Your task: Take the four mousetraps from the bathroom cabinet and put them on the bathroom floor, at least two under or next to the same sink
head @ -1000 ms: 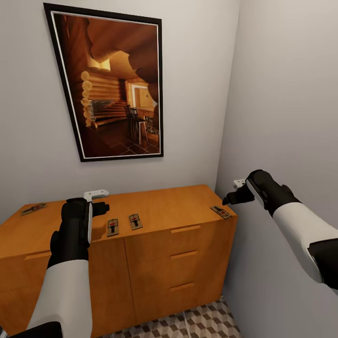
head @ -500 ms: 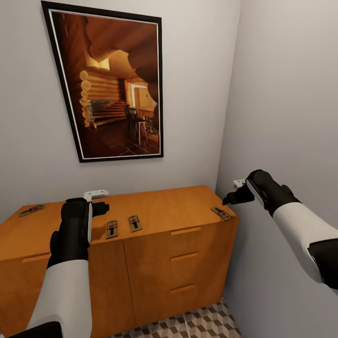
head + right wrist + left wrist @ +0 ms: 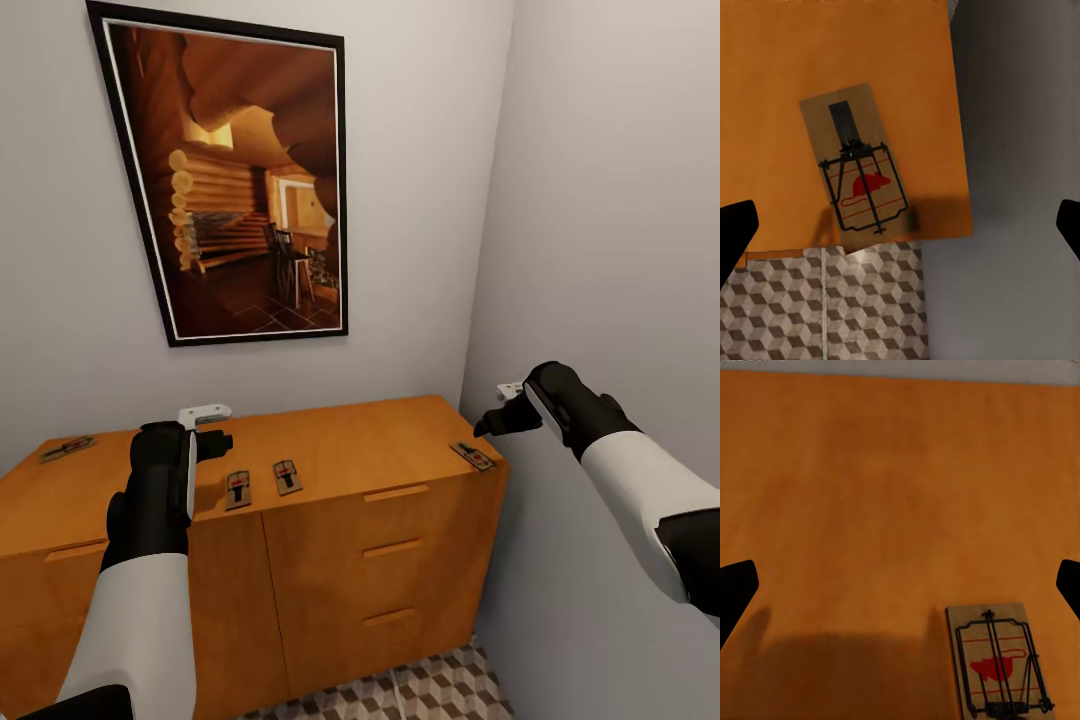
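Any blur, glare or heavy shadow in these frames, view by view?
Head view: sharp, even light, no glare on the cabinet. Left wrist view: soft, with a broad dark shadow over the wood beside a mousetrap. Right wrist view: slightly soft; the corner mousetrap casts a small shadow, and the floor pattern stays readable.

**Four traps on the cabinet top**

The orange-brown cabinet (image 3: 330, 545) stands on the cube-patterned bathroom floor (image 3: 430, 690) in the corner. Four mousetraps lie flat on its top surface: one near the far left edge (image 3: 69, 446), two side by side near the front middle (image 3: 239, 488) (image 3: 288, 475), and one at the right front corner (image 3: 471, 454), slightly overhanging the edge.
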Robot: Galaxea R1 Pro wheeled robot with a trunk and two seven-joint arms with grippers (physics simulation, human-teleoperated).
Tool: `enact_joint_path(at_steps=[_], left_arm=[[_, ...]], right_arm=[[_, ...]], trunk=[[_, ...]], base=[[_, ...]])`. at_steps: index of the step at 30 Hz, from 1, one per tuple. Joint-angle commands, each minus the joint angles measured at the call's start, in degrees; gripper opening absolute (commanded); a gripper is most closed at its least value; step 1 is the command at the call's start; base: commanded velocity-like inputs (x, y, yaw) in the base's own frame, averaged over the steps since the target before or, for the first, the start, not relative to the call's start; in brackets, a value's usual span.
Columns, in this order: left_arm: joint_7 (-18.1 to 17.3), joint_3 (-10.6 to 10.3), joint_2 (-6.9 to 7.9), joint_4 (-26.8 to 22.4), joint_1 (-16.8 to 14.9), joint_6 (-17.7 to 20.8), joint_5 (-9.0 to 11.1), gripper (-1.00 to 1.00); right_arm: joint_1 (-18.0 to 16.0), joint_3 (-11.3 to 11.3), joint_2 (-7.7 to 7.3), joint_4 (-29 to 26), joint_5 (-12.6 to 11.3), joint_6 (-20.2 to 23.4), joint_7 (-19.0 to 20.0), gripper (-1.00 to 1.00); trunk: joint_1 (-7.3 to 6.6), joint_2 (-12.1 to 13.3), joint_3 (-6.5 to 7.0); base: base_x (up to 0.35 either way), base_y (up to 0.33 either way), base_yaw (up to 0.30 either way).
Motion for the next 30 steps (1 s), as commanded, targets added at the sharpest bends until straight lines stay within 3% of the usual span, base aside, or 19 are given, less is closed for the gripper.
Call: enact_joint_path(at_steps=[1,30], left_arm=[[-0.49,0.13,-0.06,-0.06,-0.06,0.16,-0.48,1.0],[-0.49,0.13,0.03,-0.14,-0.06,0.16,-0.52,1.0]], right_arm=[[-0.06,0.39,-0.08,-0.07,-0.04,0.16,0.15,1.0],[-0.06,0.39,-0.07,-0.08,0.02,0.16,-0.03,1.0]], trunk=[[0.01,-0.04,-0.07],[0.01,-0.04,-0.07]], base=[[0.058,0.0,0.0],[0.038,0.0,0.0]])
